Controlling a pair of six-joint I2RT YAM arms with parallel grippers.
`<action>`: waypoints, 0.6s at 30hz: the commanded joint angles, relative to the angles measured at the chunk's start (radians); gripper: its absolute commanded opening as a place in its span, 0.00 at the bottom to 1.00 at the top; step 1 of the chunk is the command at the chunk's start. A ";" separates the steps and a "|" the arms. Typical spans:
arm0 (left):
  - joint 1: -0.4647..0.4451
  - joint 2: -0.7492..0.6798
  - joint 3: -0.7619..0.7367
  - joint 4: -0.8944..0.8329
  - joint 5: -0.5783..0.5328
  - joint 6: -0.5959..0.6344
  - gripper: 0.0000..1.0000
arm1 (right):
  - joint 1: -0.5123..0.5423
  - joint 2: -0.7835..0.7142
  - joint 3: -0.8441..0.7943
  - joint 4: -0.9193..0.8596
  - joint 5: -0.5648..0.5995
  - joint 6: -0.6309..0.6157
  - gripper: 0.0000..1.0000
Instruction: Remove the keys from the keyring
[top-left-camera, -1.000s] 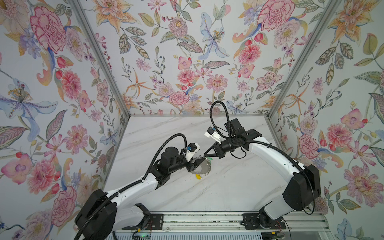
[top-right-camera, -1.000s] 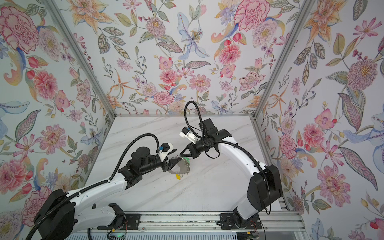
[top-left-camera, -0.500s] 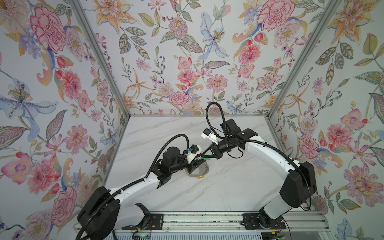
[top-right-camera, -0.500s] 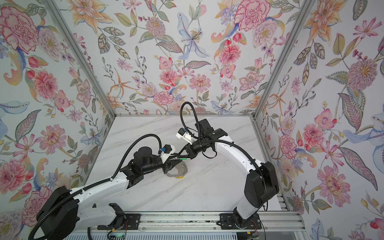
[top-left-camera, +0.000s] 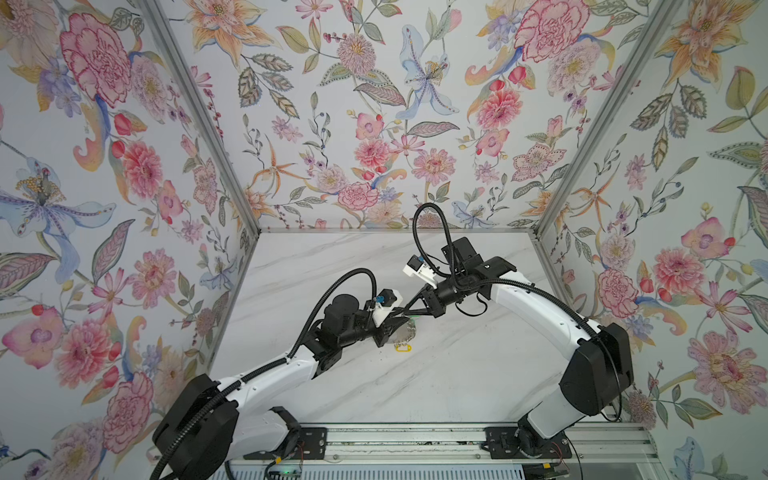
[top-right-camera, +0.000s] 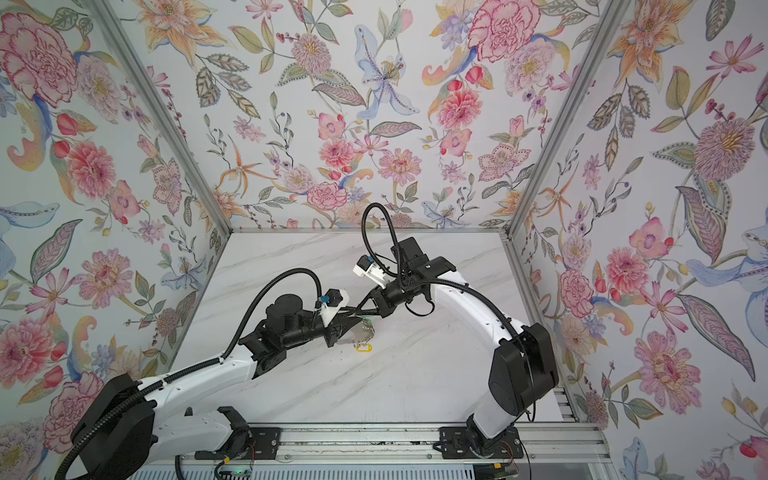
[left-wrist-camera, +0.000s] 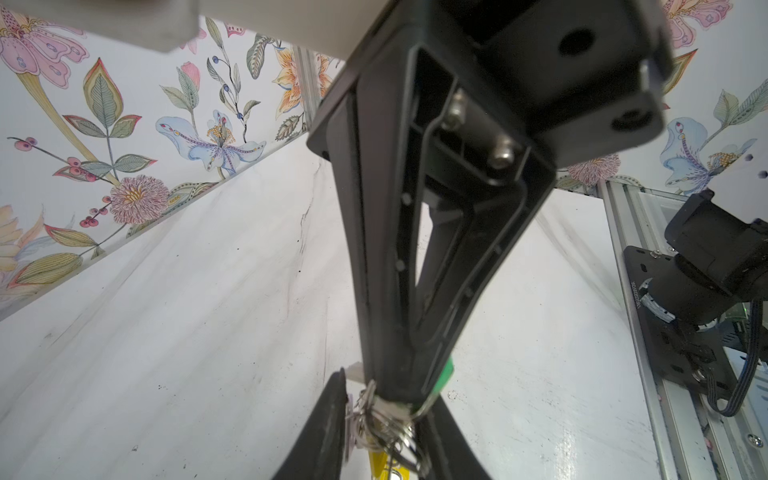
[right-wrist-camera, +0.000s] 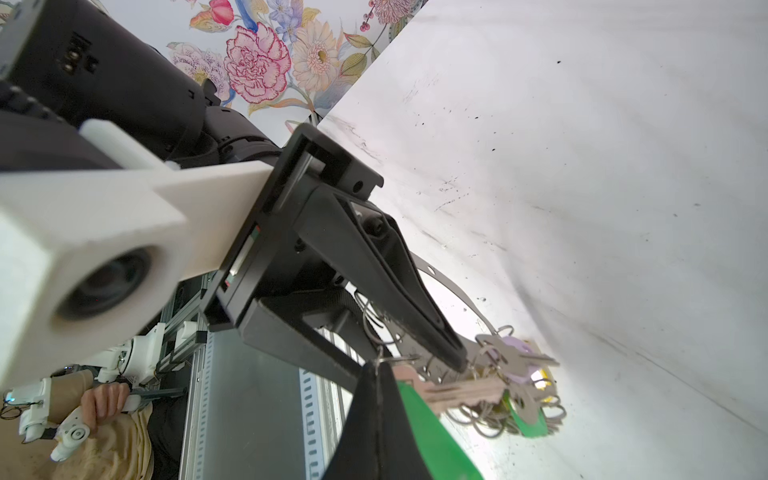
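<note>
1. Keyring (top-left-camera: 405, 332): located mid-table between the two arms, over the white marble-look table (top-left-camera: 457, 374). Whether it touches the surface cannot be told. The keyring is a flat grey metal crescent, and thin wire rings (right-wrist-camera: 486, 428) hang from small holes along its edge.
2. The left gripper (top-left-camera: 392, 328) is part open around the plate, with one black finger (right-wrist-camera: 415, 324) across the upper face and the other beneath. Judged purpose: to anchor the plate so that a pull from the other arm meets something firm.
3. The right gripper (top-left-camera: 404, 312) is fully closed, its tip at the plate's rim among the rings. A glossy green tag (right-wrist-camera: 436, 440) lies along its finger. Whether the tag or a ring is pinched cannot be told.
4. The keys (right-wrist-camera: 511, 365) are small, silver and notched. They are bunched at the plate's far end with a second green tag (right-wrist-camera: 528, 419) and a lilac tag (right-wrist-camera: 513, 347). There is also a yellow tag (top-left-camera: 402, 348); whether it touches the table cannot be told. No key lies apart from the bunch.
5. Judgement: removal is in hand but not done. The springy rings are likely to resist and snag their neighbours.
</note>
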 joint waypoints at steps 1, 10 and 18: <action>0.008 -0.035 -0.016 0.033 -0.029 -0.011 0.42 | -0.006 -0.021 0.031 -0.010 -0.027 -0.030 0.00; 0.021 -0.072 -0.020 -0.037 -0.015 0.014 0.47 | -0.012 -0.025 0.028 -0.010 -0.056 -0.039 0.00; 0.053 -0.144 -0.047 -0.057 0.102 -0.027 0.48 | -0.034 -0.031 0.014 -0.011 -0.084 -0.043 0.00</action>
